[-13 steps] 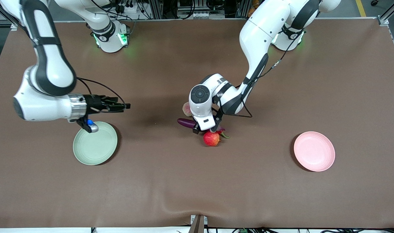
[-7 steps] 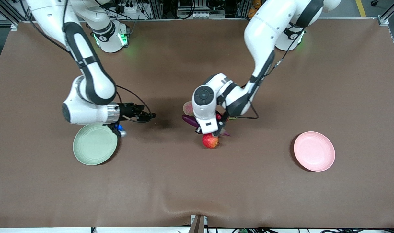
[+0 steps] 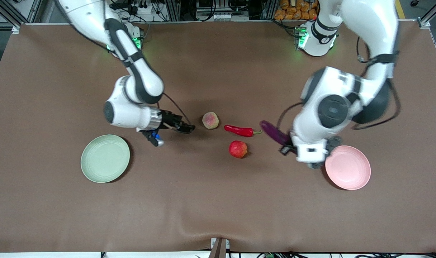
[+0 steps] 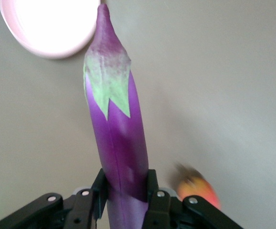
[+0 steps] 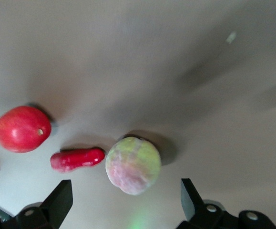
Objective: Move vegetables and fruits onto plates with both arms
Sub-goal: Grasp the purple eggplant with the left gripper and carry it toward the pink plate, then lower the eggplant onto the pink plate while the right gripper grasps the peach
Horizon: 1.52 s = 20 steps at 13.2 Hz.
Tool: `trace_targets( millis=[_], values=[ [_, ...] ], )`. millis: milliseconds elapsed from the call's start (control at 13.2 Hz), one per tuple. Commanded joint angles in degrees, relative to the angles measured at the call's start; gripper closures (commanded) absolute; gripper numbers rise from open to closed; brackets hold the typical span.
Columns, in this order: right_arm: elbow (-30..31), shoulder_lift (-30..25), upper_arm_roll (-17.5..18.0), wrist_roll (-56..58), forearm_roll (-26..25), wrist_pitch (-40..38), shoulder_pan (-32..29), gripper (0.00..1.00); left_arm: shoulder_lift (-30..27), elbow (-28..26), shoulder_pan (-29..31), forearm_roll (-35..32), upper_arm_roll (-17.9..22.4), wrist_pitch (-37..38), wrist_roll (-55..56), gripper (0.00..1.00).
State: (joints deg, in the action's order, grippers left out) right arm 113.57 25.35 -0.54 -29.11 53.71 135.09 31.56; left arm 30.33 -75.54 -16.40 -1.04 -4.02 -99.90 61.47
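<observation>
Brown table (image 3: 218, 200) carries everything. Left arm (image 3: 347, 104) hangs over the table toward its own end, its wrist covering the edge of the pink plate (image 3: 349, 168); left gripper (image 4: 123, 198) is clamped on the eggplant (image 3: 273, 132), fingers (image 4: 99, 193) pressed to both sides of the purple body, stem end pointing at the pink plate in the left wrist view, held off the table just beside that plate. Right arm (image 3: 132, 93) reaches in toward the middle; right gripper (image 5: 123, 202) is spread wide with nothing in it, low over the table just beside the peach (image 3: 210, 120), which sits between its fingers (image 5: 56, 202) in the right wrist view, not touched. Green plate (image 3: 105, 158) sits bare toward the right arm's end. Apple (image 3: 238, 149) lies nearer the front camera than the chili pepper (image 3: 239, 130), which lies beside the peach.
</observation>
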Motion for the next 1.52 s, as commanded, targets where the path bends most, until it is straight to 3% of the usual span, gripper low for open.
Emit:
trace_targets(
  millis=[0,152,380,759,835,987,1215,1291,1443],
  values=[
    [-0.4,3.0,-0.5,-6.5,1.1,8.2,6.5,0.00,2.3,-1.3,7.8,-2.4,-0.8,-1.3,-12.6,1.00],
    [-0.6,4.9,-0.6,-8.9,1.1,12.7,9.7,0.00,5.4,-1.5,11.5,-6.5,-0.8,-6.6,-19.1,1.00],
    [-0.7,6.2,-0.6,-9.3,1.2,15.3,11.3,0.00,9.0,-1.5,16.0,-7.0,-0.8,-12.1,-30.7,1.00],
    [-1.1,7.9,-0.6,-9.6,1.2,20.3,13.5,0.02,15.1,-1.5,17.9,-8.8,-0.7,-22.3,-32.3,1.00],
    [-1.1,8.0,-0.6,-9.7,1.2,20.8,14.0,0.21,14.9,-2.3,18.2,-11.4,-0.6,-23.0,-32.2,1.00],
    [-1.1,8.0,-0.6,-9.7,1.2,20.8,14.0,0.42,15.2,-3.2,20.2,-13.3,-0.7,-23.6,-32.4,1.00],
    [-0.6,6.0,-0.8,-9.2,1.1,19.4,12.5,0.46,14.4,-6.1,20.9,-14.1,-0.7,-24.9,-32.7,0.91],
    [-0.3,3.7,-1.0,-9.1,1.0,15.9,10.6,0.46,14.1,-6.8,21.2,-14.1,-0.7,-24.9,-32.8,0.84],
    [-0.4,-0.1,-1.8,-7.8,0.3,5.8,4.3,0.46,13.6,-7.8,21.9,-14.1,-0.7,-24.9,-34.0,0.81]
  ],
)
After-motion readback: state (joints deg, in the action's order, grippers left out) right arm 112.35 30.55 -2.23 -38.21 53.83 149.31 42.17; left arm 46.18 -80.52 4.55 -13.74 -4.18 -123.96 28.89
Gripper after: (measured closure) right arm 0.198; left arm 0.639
